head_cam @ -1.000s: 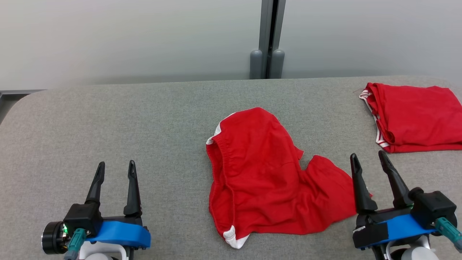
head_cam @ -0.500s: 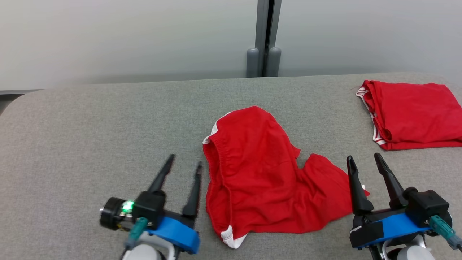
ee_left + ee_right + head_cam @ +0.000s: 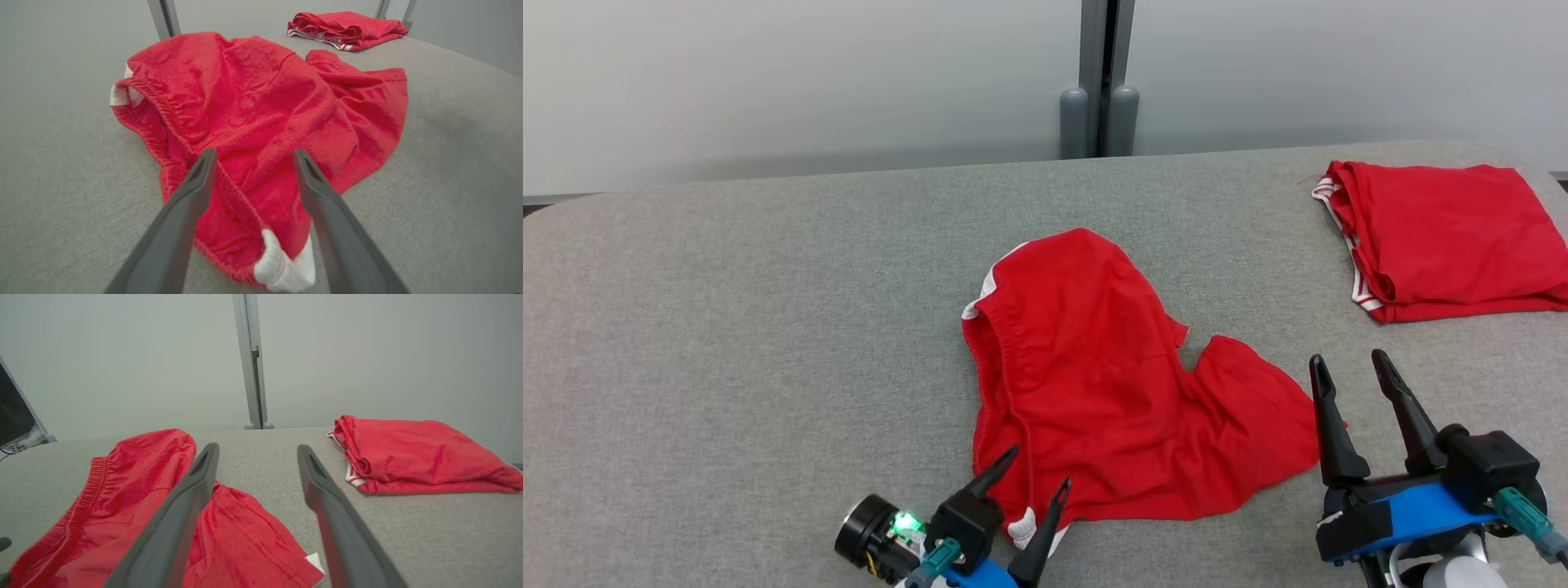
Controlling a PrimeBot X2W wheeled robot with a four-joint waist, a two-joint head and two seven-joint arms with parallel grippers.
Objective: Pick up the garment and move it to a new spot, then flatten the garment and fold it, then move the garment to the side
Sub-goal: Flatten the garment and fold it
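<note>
The garment (image 3: 1094, 384), red shorts with white trim, lies rumpled in the middle of the grey table (image 3: 727, 327). My left gripper (image 3: 1037, 467) is open at the garment's near left corner, its fingers astride the elastic waistband and white trim (image 3: 282, 269). In the left wrist view the garment (image 3: 261, 106) spreads out beyond the open left gripper (image 3: 253, 157). My right gripper (image 3: 1349, 366) stands open just right of the garment's leg edge, with nothing between its fingers. The right wrist view has the garment (image 3: 155, 506) at lower left of the open right gripper (image 3: 257, 451).
A second red garment (image 3: 1445, 237), folded, lies at the table's far right; it is also in the left wrist view (image 3: 347, 29) and the right wrist view (image 3: 416, 457). A grey post (image 3: 1098, 82) stands against the wall behind the table.
My left arm has swept right across the table until its open fingers reach the garment's near left corner. The right gripper has stayed put. The camera has shifted a little.
</note>
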